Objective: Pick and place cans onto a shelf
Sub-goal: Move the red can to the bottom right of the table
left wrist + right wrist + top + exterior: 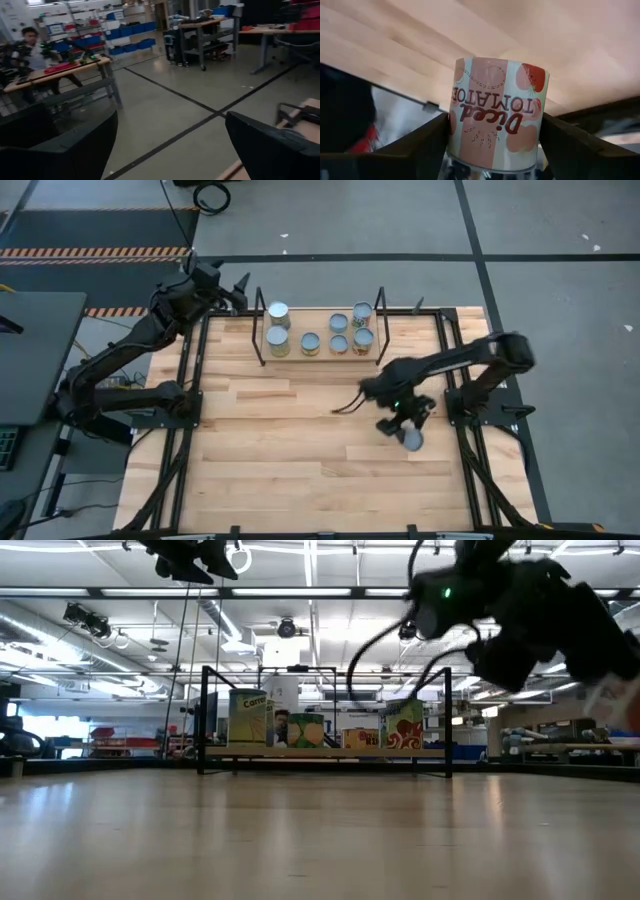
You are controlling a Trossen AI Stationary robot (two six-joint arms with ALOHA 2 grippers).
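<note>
7 small silvery-topped metal cans (310,343) already on low black wire shelf (262,332) w/ light board at table's far edge; right gripper (408,427) pinching 8th, diced-tomato can (496,116), near right edge; left gripper (232,290) idle, jaws spread, far-left corner.

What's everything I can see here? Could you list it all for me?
cans on the shelf: seven, silvery tops, standing along the table's far edge.
held can: one, pink-and-white "Diced Tomatoes" label, lifted over the table's right side.
shelf: one, black wire frame with a light wooden board, far edge of the table.
table: one, light wood.
person: one, at a workbench in the room beyond.
left pincer: one, dark, open and empty, raised near the table's far left corner.
right pincer: one, dark, closed on the held can.
</note>
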